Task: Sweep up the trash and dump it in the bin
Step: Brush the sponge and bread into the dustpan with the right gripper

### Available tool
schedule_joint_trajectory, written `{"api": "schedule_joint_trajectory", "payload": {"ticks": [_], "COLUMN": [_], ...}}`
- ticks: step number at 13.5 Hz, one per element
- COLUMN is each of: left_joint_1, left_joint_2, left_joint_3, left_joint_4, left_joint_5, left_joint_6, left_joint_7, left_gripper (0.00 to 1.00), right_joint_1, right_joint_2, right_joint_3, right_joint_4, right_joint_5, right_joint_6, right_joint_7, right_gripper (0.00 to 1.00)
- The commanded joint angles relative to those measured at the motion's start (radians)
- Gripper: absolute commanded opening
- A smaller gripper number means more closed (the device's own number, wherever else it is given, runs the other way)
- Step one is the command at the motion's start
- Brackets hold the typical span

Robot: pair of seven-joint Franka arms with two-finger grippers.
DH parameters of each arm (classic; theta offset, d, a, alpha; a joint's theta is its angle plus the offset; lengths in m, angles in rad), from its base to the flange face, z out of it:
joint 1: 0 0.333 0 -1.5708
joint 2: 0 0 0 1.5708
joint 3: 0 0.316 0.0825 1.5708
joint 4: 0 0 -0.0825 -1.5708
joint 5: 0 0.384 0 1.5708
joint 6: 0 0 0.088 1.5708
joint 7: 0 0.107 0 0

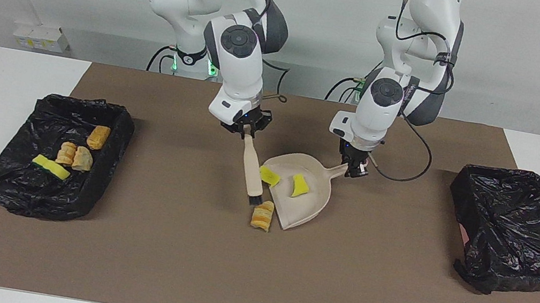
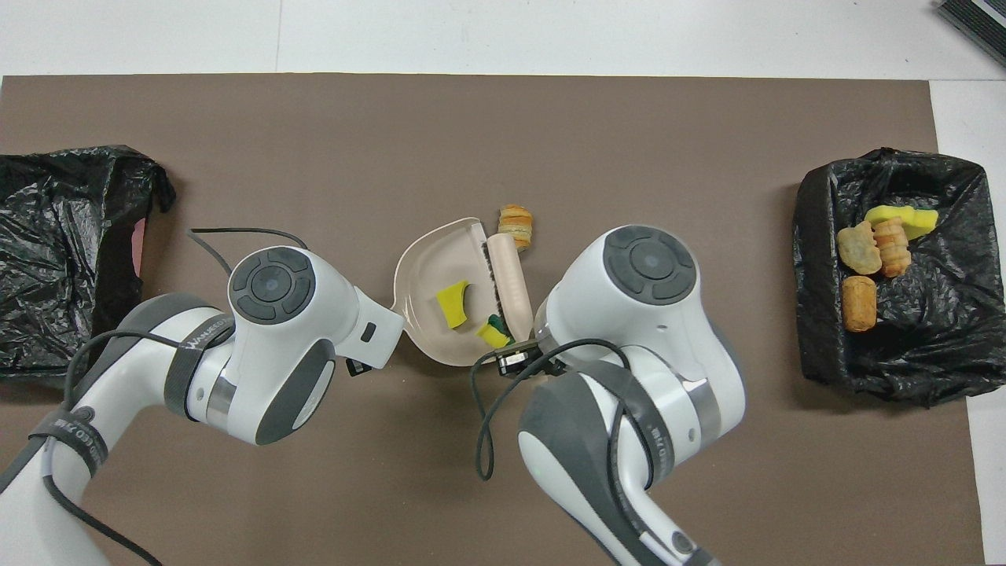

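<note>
1. The trash still to collect is one tan-orange bread chunk (image 1: 262, 215) on the brown mat (image 1: 176, 266), just beside the dustpan's open lip. Two yellow sponge pieces (image 1: 270, 175) already lie in the dustpan (image 1: 306, 206).
2. My right gripper (image 1: 245, 131) is clamped on the brush (image 1: 252, 173) handle; the bristles hang just beside the chunk.
3. My left gripper (image 1: 354, 169) is closed on the dustpan's handle, with the pan resting on the mat.
4. To sweep well, I would set the bristles down on the chunk's side away from the pan, then draw it across the lip while holding the pan flat.
5. The bin (image 1: 57, 161) at the right arm's end holds more scraps.
6. Lettering shows on the left arm's band in the overhead view; I cannot read it surely.
</note>
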Motion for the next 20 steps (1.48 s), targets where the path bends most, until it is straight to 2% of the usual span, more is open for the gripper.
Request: {"api": "schedule_joint_trajectory", "payload": {"ticks": [1,3,5,8,12,14,18,20], "left_joint_1": [-0.014,-0.013,-0.011,-0.01,-0.007,-0.005,0.004,0.016], "left_joint_2": [-0.031,-0.031,-0.032,-0.032,-0.032,-0.032,-0.028,-0.028], "left_joint_3": [0.011,0.013,0.011,0.011,0.013,0.011,0.017,0.017], "left_joint_4": [-0.031,-0.031,-0.033,-0.033,-0.033,-0.033,-0.022,-0.022], "left_joint_5": [0.011,0.011,0.011,0.011,0.011,0.011,0.011,0.011], "left_joint_6": [0.016,0.016,0.014,0.014,0.014,0.016,0.014,0.01], "left_joint_7": [-0.026,-0.026,-0.026,-0.027,-0.026,-0.027,-0.032,-0.043], "left_gripper": [0.0,0.0,0.0,0.0,0.0,0.0,0.0,0.0], "right_joint_1": [-0.051,-0.048,-0.033,0.033,0.102,0.127,0.087,0.049], "right_joint_2": [0.072,0.173,0.215,0.198,0.175,0.166,0.121,0.071], "right_joint_3": [0.008,0.008,0.01,0.023,0.039,0.039,0.023,0.013], "right_joint_4": [0.011,0.068,0.1,0.08,0.07,0.072,0.083,0.083], "right_joint_5": [-0.1,-0.127,-0.139,-0.111,0.106,0.123,0.113,0.104], "right_joint_6": [0.036,0.076,0.088,0.057,0.043,0.033,-0.021,-0.073], "right_joint_7": [-0.1,-0.099,-0.099,-0.085,-0.034,-0.018,-0.013,-0.011], "right_gripper": [0.0,0.0,0.0,0.0,0.0,0.0,0.0,0.0]}}
